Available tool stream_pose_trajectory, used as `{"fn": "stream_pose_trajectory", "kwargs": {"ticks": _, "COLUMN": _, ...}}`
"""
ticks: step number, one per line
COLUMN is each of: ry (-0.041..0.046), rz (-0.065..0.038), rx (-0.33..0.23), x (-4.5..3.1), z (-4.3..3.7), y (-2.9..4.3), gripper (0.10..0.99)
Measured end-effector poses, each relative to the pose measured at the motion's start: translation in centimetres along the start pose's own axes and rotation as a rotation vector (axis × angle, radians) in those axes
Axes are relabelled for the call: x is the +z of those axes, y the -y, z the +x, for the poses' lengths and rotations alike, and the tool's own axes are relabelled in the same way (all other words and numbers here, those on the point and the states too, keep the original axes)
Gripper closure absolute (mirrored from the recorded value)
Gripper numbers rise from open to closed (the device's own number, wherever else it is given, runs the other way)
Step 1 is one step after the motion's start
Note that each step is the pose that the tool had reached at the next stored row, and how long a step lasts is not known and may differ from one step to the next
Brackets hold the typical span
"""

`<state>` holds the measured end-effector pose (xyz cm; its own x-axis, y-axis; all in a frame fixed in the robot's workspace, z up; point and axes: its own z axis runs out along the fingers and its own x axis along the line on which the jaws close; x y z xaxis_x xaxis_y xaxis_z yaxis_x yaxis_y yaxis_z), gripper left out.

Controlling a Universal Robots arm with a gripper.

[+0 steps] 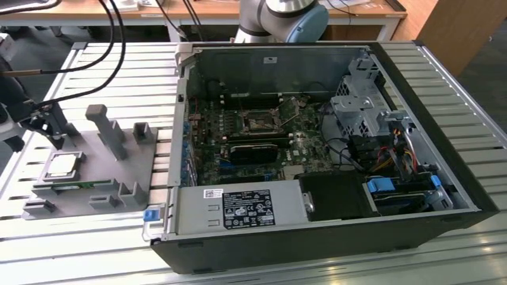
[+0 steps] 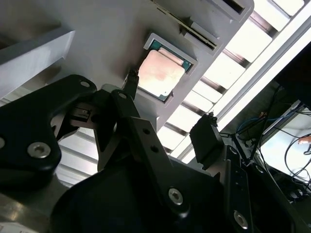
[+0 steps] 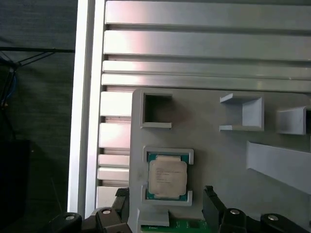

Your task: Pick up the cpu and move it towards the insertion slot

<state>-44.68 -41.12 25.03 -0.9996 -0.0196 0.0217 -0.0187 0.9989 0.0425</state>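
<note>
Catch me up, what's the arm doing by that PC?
The claw hangs open just above the cpu, one finger to each side, with nothing gripped yet. The cpu lies flat in its pocket on the grey holder, which sits on the exterior view's left of the open case. The slot is on the board inside that case, well apart from the cpu.

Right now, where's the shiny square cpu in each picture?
Exterior view: cpu on the grey holder, at the exterior view's left.
Second wrist view: cpu just past the open gripper.
First wrist view: cpu in its square recess.
Shared landmark: the grey holder.
</note>
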Motion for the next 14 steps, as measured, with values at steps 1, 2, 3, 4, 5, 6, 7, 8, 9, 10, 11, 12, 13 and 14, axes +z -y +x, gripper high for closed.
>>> {"fn": "stream_pose_trajectory", "kwargs": {"ticks": 1, "ry": 0.0000, "rz": 0.000, "rx": 0.000, "x": 0.16, "z": -0.09, "y": 0.01, "gripper": 0.380}}
{"fn": "stream_pose_trajectory", "kwargs": {"ticks": 2, "ry": 0.0002, "rz": -0.001, "rx": 0.000, "x": 0.31, "z": -0.18, "y": 0.02, "gripper": 0.380}}
{"fn": "stream_pose_trajectory", "kwargs": {"ticks": 3, "ry": 0.0001, "rz": -0.001, "rx": 0.000, "x": 0.45, "z": -0.25, "y": 0.02, "gripper": 0.380}}
{"fn": "stream_pose_trajectory", "kwargs": {"ticks": 4, "ry": 0.0001, "rz": -0.001, "rx": 0.000, "x": 0.58, "z": -0.30, "y": 0.02, "gripper": 0.380}}
{"fn": "stream_pose_trajectory", "kwargs": {"ticks": 5, "ry": 0.0001, "rz": -0.001, "rx": 0.000, "x": 0.71, "z": -0.33, "y": 0.03, "gripper": 0.380}}
{"fn": "stream_pose_trajectory", "kwargs": {"ticks": 6, "ry": 0.0002, "rz": -0.001, "rx": 0.000, "x": 0.86, "z": -0.34, "y": 0.04, "gripper": 0.380}}
{"fn": "stream_pose_trajectory", "kwargs": {"ticks": 7, "ry": 0.0002, "rz": -0.001, "rx": 0.000, "x": 1.00, "z": -0.35, "y": 0.04, "gripper": 0.380}}
{"fn": "stream_pose_trajectory", "kwargs": {"ticks": 8, "ry": 0.0001, "rz": -0.001, "rx": 0.000, "x": 1.14, "z": -0.36, "y": 0.06, "gripper": 0.380}}
{"fn": "stream_pose_trajectory", "kwargs": {"ticks": 9, "ry": 0.0001, "rz": -0.001, "rx": 0.000, "x": 1.29, "z": -0.36, "y": 0.06, "gripper": 0.380}}
{"fn": "stream_pose_trajectory", "kwargs": {"ticks": 10, "ry": 0.0001, "rz": -0.001, "rx": 0.000, "x": 1.41, "z": -0.37, "y": 0.07, "gripper": 0.380}}
{"fn": "stream_pose_trajectory", "kwargs": {"ticks": 11, "ry": 0.0001, "rz": -0.001, "rx": 0.000, "x": 1.50, "z": -0.37, "y": 0.07, "gripper": 0.380}}
{"fn": "stream_pose_trajectory", "kwargs": {"ticks": 12, "ry": 0.0001, "rz": -0.001, "rx": 0.000, "x": 1.56, "z": -0.37, "y": 0.07, "gripper": 0.380}}
{"fn": "stream_pose_trajectory", "kwargs": {"ticks": 13, "ry": 0.0000, "rz": -0.001, "rx": 0.000, "x": 1.62, "z": -0.38, "y": 0.08, "gripper": 0.380}}
{"fn": "stream_pose_trajectory", "kwargs": {"ticks": 14, "ry": 0.0001, "rz": -0.001, "rx": 0.000, "x": 1.70, "z": -0.38, "y": 0.08, "gripper": 0.380}}
